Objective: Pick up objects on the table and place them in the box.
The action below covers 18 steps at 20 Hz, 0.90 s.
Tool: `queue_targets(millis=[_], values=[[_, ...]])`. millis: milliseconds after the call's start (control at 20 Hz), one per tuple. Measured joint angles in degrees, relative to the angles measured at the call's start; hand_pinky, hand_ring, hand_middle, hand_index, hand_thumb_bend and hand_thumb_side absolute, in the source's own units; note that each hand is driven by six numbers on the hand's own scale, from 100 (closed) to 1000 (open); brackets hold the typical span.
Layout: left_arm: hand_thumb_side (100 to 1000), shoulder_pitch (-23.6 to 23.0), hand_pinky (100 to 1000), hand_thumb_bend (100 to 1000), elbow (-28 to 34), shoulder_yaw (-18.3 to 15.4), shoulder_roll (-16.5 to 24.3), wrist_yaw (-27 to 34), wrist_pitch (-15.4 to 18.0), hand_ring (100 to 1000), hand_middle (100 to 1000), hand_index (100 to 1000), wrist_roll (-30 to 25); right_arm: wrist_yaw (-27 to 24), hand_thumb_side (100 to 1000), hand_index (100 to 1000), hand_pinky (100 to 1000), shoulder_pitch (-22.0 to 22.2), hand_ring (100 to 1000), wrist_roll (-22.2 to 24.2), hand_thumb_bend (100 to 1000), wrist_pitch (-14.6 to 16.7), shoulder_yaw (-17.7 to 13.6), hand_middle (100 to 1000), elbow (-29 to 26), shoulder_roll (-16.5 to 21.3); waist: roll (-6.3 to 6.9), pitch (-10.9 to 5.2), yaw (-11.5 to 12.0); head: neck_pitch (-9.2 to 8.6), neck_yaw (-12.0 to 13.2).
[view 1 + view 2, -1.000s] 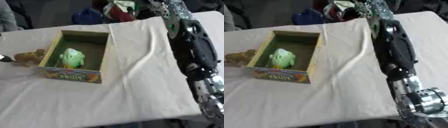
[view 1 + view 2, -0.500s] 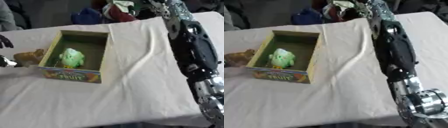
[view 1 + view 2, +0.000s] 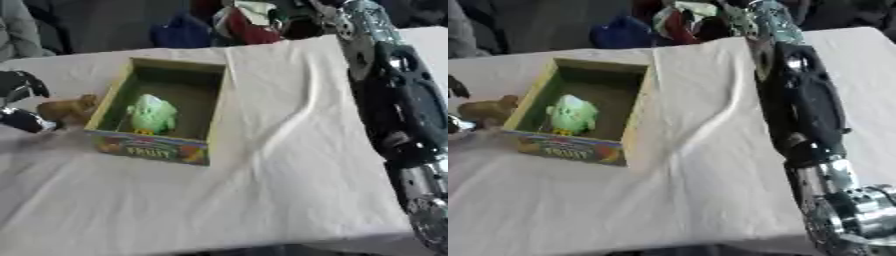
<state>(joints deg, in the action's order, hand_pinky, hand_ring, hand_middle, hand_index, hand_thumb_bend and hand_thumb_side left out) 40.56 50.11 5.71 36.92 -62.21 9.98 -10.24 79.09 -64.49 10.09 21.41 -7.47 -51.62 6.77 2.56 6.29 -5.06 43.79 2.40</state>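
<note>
**Technician:** Nearest the front edge, the white cloth over the worktop [image 3: 262, 200] carries nothing. Down the right side runs the right arm [image 3: 407, 115], black shell with silver joints. Its hand shows in neither view, so no state can be given for it.

**Observer:** And the receptacle?

**Technician:** Left of centre stands the box [image 3: 157, 147], open top upward, printed front panel facing the robot. That orientation leaves the mouth open for lowering items in from above. A pale green toy [image 3: 151, 114] already lies on the box floor, towards the near end.

**Observer:** What is outstanding?

**Technician:** A small brown toy [image 3: 70, 109], on the cloth just beside the box's left wall, outside it. The left hand [image 3: 19, 102] enters at the left edge, with dark fingers above and below the toy's outer end. The arrangement suggests a bracketing approach before a pinch. Whether the fingers touch the toy, or are curled about it, cannot be determined.

**Observer:** Next requirement, in your judgement?

**Technician:** Close on the toy, raise it over the left wall, release inside.

**Observer:** Beyond the worktop?

**Technician:** A heap of coloured items [image 3: 245, 22], blue, red and white, past the far edge.
</note>
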Motion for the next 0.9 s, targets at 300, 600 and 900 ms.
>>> queue_targets(millis=[300, 600, 900], values=[[418, 0.41, 664, 478, -1.75, -0.36, -1.38, -3.48, -0.67, 662, 626, 705, 2.61, -0.09, 507, 897, 735, 0.02, 774, -0.02, 100, 0.02, 0.00, 842, 0.00, -0.26, -0.03, 0.22, -0.34, 0.00, 1.73], [390, 0.57, 609, 358, -3.96, -1.50, -2.83, -6.76, -2.40, 572, 541, 631, 5.93, -0.35, 513, 897, 735, 0.04, 774, -0.02, 100, 0.06, 0.00, 842, 0.00, -0.71, -0.21, 0.63, -1.09, 0.00, 2.27], [396, 0.57, 504, 183, -4.91, -2.35, -3.73, -7.47, -3.22, 361, 322, 414, 10.75, -0.53, 517, 897, 735, 0.06, 773, 0.01, 100, 0.05, -0.15, 841, 0.00, -0.96, -0.43, 0.80, -1.26, 0.00, 2.28]])
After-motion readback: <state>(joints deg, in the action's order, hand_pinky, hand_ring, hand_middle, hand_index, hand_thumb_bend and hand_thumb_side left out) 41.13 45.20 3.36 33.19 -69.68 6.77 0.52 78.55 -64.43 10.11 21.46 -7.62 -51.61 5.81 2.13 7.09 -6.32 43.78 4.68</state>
